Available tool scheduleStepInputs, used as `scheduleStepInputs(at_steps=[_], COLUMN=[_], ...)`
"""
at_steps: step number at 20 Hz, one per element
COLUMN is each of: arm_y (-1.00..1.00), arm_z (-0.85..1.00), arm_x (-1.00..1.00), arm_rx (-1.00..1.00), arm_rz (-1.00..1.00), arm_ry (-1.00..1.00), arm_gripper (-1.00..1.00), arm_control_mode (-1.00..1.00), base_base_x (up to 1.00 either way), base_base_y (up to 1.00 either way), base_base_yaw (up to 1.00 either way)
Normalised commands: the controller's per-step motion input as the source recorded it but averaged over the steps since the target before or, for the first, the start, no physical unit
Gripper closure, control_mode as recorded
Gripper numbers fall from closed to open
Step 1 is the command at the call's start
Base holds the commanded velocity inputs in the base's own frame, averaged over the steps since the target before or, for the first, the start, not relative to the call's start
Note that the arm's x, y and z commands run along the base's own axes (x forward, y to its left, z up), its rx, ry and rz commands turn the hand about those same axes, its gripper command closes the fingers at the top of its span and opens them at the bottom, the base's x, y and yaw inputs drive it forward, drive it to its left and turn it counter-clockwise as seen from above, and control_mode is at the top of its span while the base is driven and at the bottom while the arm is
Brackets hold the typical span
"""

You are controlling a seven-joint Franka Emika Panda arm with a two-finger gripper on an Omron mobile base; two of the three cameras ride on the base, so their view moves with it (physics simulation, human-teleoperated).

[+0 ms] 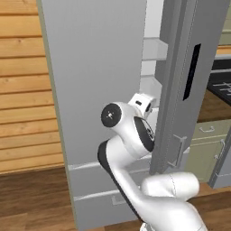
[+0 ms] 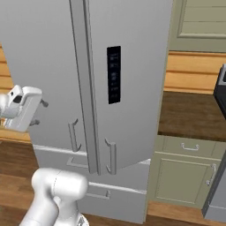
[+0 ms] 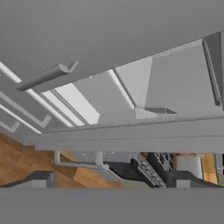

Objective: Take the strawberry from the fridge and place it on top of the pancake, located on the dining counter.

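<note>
The fridge point(image 1: 94, 81) is a tall light grey appliance. Its right door point(image 2: 132, 88), with a dark panel, stands ajar. Through the gap I see white interior shelves point(image 1: 152, 49). My arm's white hand point(image 1: 142, 103) is at that gap, at mid height. From the right, my gripper point(image 2: 39, 112) is in front of the left door, left of the bar handles point(image 2: 73, 134), open and holding nothing. The hand view looks past the open gripper point(image 3: 111, 183) at a door handle point(image 3: 43, 76) and white shelving point(image 3: 83, 103). The strawberry, the pancake and the dining counter are out of view.
Olive-green cabinets point(image 2: 185, 176) stand right of the fridge under a dark brown counter point(image 2: 194, 114). A dark stove point(image 1: 221, 85) is at the far right. A wood plank wall point(image 1: 22, 90) lies left. Fridge drawers point(image 2: 97, 192) sit below the doors.
</note>
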Motion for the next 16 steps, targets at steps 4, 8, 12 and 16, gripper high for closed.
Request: scheduleStepInputs(at_steps=[4,8,12,16], arm_y=[-0.02,-0.12,-0.32,-0.44], arm_z=[-0.02,-0.05,0.0,0.0], arm_x=[0.81,0.61,0.23,0.07], arm_rx=[-0.1,-0.06,-0.05,-0.01], arm_rz=[0.0,0.0,0.0,0.0], arm_ry=[0.0,0.0,0.0,-0.01], arm_gripper=[-1.0,-1.0,-1.0,-1.0], arm_control_mode=[-1.0,-1.0,-1.0,-1.0], base_base_x=[0.0,0.0,0.0,0.0], base_base_y=[0.0,0.0,0.0,0.0], base_base_yaw=[0.0,0.0,0.0,0.0])
